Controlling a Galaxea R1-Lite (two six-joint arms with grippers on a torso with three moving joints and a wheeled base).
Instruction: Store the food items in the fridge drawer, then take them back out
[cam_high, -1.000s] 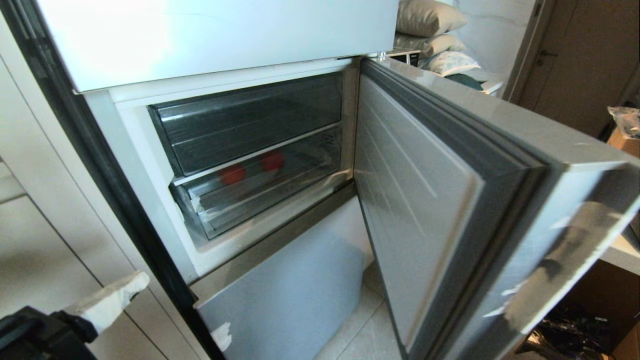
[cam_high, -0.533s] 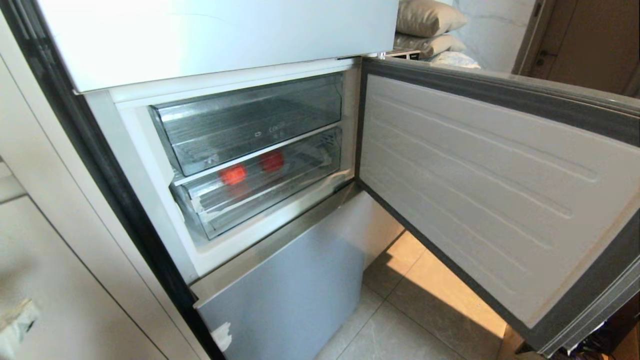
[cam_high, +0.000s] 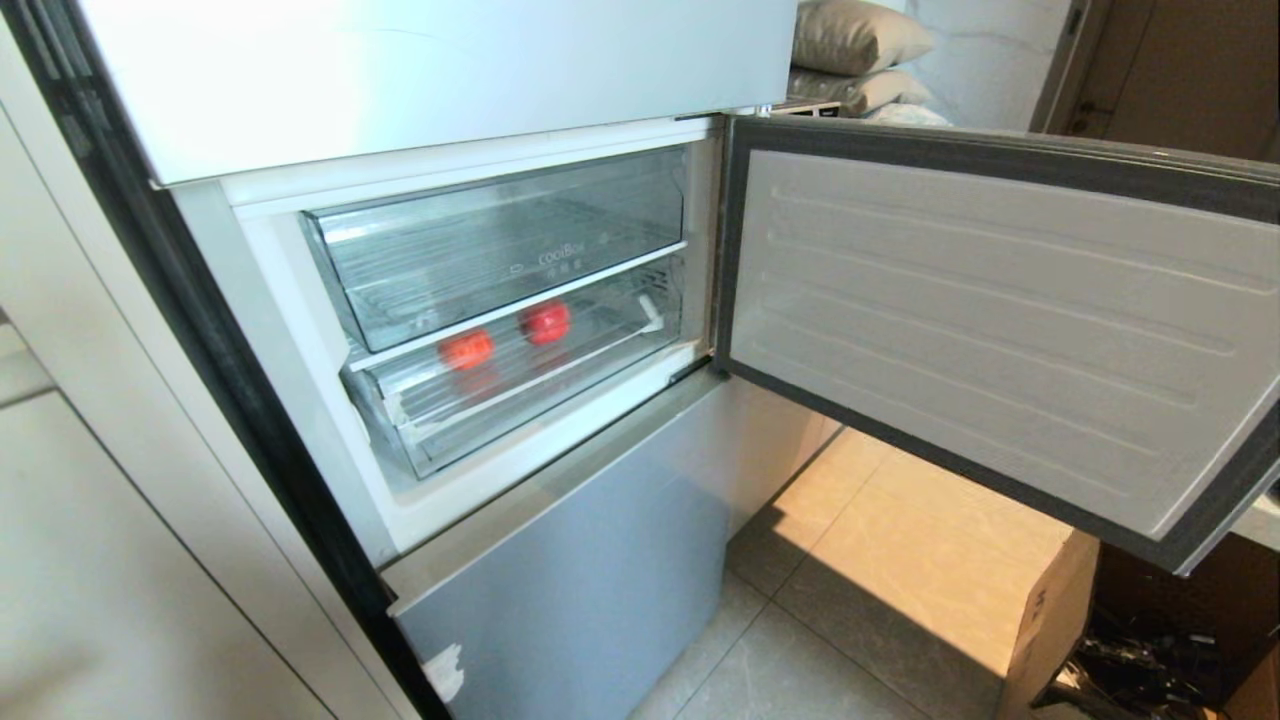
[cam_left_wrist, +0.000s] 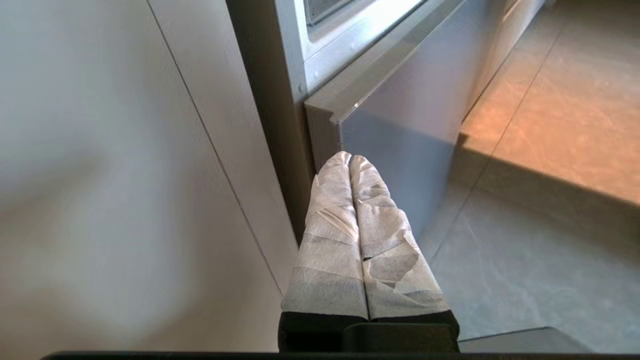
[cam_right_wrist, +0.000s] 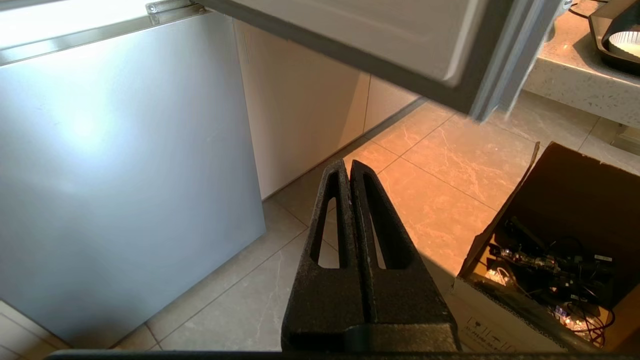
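two red fruits (cam_high: 505, 336), two clear bins (cam_high: 520, 300)

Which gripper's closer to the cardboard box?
Right. The right gripper hangs over the floor tiles just beside the cardboard box; the left gripper is across at the fridge's far corner, by the wall.

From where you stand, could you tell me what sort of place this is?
Probably a home kitchen: an open fridge door, clear fridge drawer holding two red fruits, tiled floor, stone counter.
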